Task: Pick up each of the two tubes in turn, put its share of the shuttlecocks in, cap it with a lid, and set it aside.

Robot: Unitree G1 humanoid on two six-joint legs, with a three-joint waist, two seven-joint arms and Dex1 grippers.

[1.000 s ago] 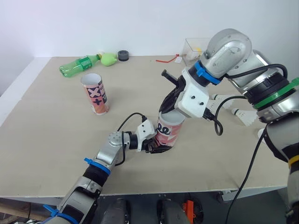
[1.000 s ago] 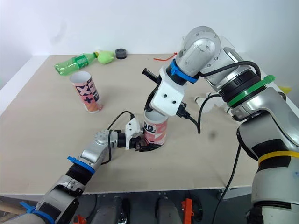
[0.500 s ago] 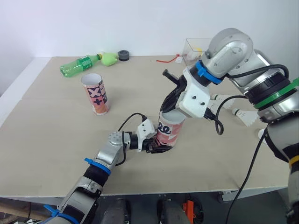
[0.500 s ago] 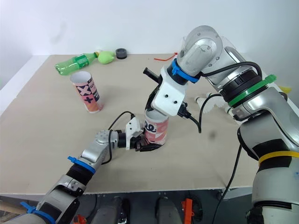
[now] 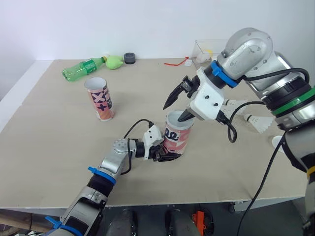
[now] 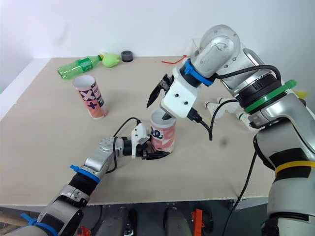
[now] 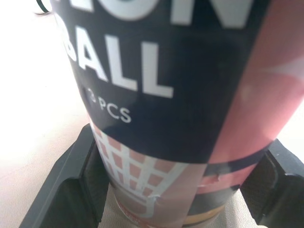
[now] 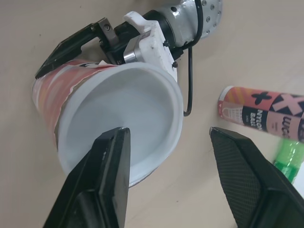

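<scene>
The right gripper [image 5: 179, 108] has opened at the mouth of the tube [image 5: 176, 135], where it already sat half a second ago, while the left gripper [image 5: 166, 156] and the tube have stayed put. The right fingers [image 8: 103, 176] are now spread wide and hold nothing. In the right wrist view, one finger hangs over the tube's open rim and the other stands clear of it, out over bare table [image 5: 59, 147]. The tube's white inside lies between them.

The left fingers [image 7: 67, 189] are pressed on either side of the tube's lower end, pinching it just above the table. The tube stands there, seeming to lean a little.

The second tube [image 5: 100, 98] stands open-topped, well apart from both grippers, on the far side of the left fingers. A green bottle [image 5: 82, 69] lies beyond it, with a dark lid [image 5: 130, 58] further along the table's back edge. Two shuttlecocks [image 5: 257, 122] lie on the table behind the right gripper, well away from its fingertips. A clear box [image 5: 203, 51] sits at the back edge.
</scene>
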